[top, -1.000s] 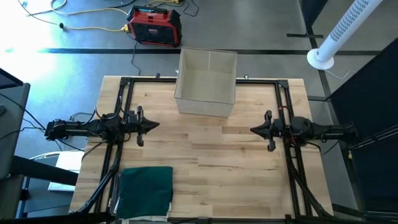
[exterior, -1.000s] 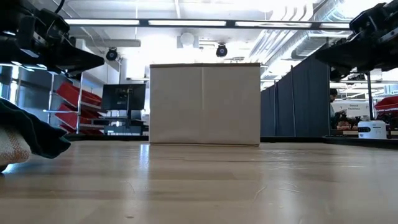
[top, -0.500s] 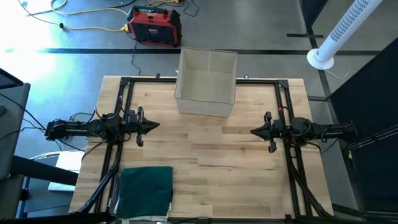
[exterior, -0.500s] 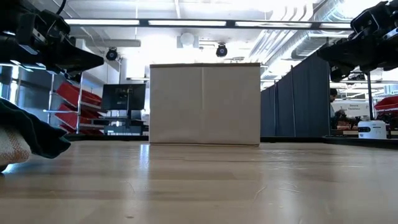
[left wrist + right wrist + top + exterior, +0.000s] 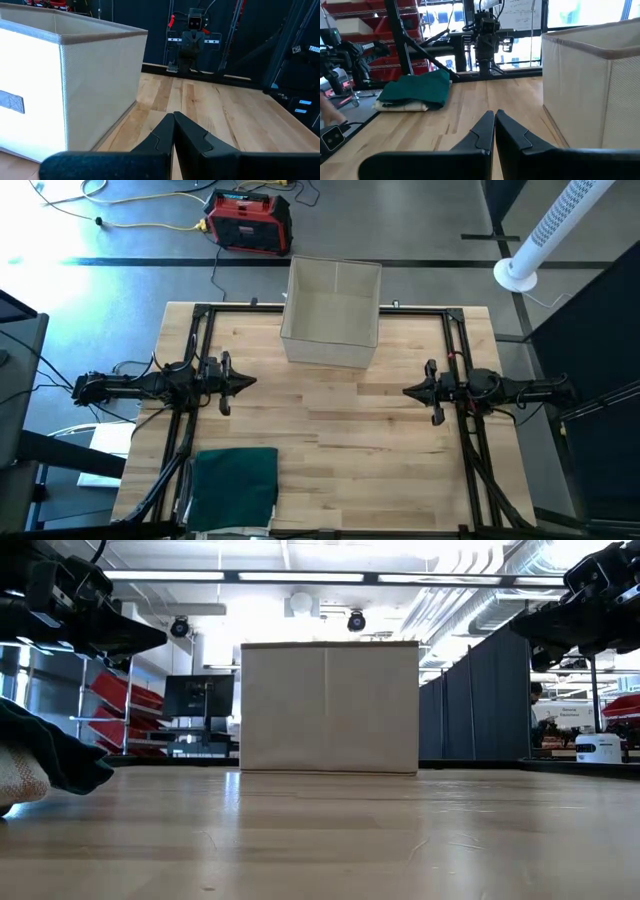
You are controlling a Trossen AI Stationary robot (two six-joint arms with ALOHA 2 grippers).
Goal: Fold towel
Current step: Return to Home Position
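A dark green towel (image 5: 235, 485) lies folded flat at the table's near left corner, on top of a whitish cloth whose edge shows under it (image 5: 402, 105); its end also shows in the low view (image 5: 50, 755). My left gripper (image 5: 252, 381) is shut and level above the table's left side, pointing right, its fingertips together in the left wrist view (image 5: 173, 116). My right gripper (image 5: 406, 390) is shut and level above the right side, pointing left, fingertips together (image 5: 495, 113). Neither is near the towel.
A beige fabric box (image 5: 333, 312) stands open-topped at the table's far middle edge. Black frame rails (image 5: 200, 340) run along the left and right sides. Bare wood (image 5: 330, 440) lies between the grippers. A red device (image 5: 248, 220) and cables lie on the floor beyond.
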